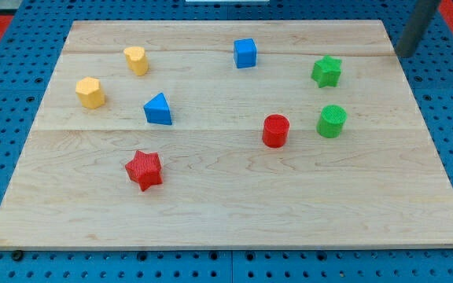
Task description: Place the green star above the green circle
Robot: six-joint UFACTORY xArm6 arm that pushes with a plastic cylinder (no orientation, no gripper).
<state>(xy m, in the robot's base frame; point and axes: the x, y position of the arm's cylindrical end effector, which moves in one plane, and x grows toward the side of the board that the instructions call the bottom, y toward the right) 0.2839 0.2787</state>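
The tip (406,53) sits at the view's upper right, right at the right edge of the wooden surface (226,212), with the dark rod rising from it out of the top of the view. The arm carries no end effector with jaws, only this rod, so there is nothing to be apart or together. The tip touches no block; the nearest one is the green star (326,71), well to its left and slightly lower.

The green star lies in the upper right part of the surface. The green circle (332,121) stands directly below it in the view, with a clear gap of bare wood between the two. Just left of the green circle is the red circle (275,130), close by but apart from it.

The blue cube (244,53) rests near the top centre. On the left side are two yellow blocks, one (136,60) near the top and the other (90,92) lower and further left. The blue triangle (158,109) lies to their right, and the red star (144,170) sits below it, toward the view's bottom.
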